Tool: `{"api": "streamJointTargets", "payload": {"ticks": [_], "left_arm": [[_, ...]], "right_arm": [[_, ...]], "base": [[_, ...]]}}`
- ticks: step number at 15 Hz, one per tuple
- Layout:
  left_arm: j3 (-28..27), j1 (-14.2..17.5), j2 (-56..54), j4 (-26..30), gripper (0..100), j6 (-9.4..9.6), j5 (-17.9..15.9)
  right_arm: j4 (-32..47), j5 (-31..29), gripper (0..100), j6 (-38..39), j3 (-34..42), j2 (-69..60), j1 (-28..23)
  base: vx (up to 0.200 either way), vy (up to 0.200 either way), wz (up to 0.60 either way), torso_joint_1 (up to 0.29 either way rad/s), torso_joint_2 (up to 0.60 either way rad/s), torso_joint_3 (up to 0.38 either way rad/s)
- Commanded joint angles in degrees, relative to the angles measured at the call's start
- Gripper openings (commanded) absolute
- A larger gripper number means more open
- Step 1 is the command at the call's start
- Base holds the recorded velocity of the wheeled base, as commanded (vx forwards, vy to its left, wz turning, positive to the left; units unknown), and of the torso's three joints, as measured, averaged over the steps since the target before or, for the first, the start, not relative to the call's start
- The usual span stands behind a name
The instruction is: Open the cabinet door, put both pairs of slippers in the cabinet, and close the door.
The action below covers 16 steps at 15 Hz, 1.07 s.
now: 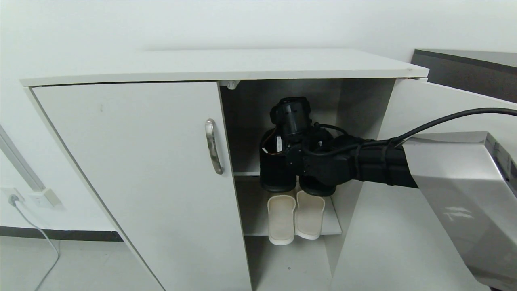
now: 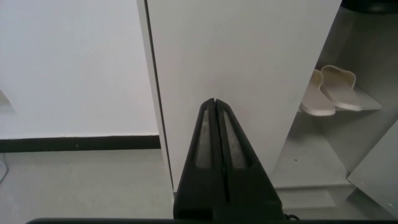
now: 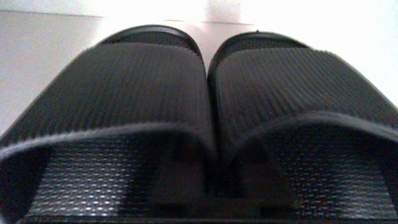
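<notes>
Pinching bumpy black slippers point(image 3: 143, 93), your right claw point(image 3: 217, 194) hangs just above the smooth white slippers point(image 1: 281, 218); left claw point(image 2: 214, 143) pressed together.

White cabinet point(image 1: 242, 62), right door point(image 1: 424, 109) open, cream slippers point(image 1: 281, 218) side by side on a shelf point(image 1: 252, 210) – black slippers point(image 1: 276, 169) flat just above them

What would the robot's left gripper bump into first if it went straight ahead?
Probably the closed white cabinet door, just beyond the shut left gripper; the gap is hard to judge.
</notes>
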<state>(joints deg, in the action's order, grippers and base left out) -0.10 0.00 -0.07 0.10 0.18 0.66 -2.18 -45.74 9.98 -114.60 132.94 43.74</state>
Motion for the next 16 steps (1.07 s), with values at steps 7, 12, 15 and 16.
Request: {"api": "streamJointTargets", "payload": {"ticks": [7, 12, 15, 16], "left_arm": [[0.01, 0.0, 0.07, -0.01, 0, -0.01, 0.04], [0.01, 0.0, 0.07, -0.01, 0, -0.01, 0.04], [0.01, 0.0, 0.07, -0.01, 0, -0.01, 0.04], [0.01, 0.0, 0.07, -0.01, 0, -0.01, 0.04]], "right_arm": [[-0.1, -0.4, 100, 1.62, 5.71, -5.23, 1.96], [-1.16, -0.4, 100, 2.06, 9.57, -6.73, 2.58], [-2.21, -0.49, 100, 3.38, 14.23, -9.28, 3.37], [-2.83, -0.49, 100, 3.73, 15.55, -10.16, 3.9]], "base": [[0.0, 0.0, 0.0, 0.0, 0.0, 0.0], [0.0, 0.0, 0.0, 0.0, 0.0, 0.0], [0.0, 0.0, 0.0, 0.0, 0.0, 0.0], [0.0, 0.0, 0.0, 0.0, 0.0, 0.0]]}}
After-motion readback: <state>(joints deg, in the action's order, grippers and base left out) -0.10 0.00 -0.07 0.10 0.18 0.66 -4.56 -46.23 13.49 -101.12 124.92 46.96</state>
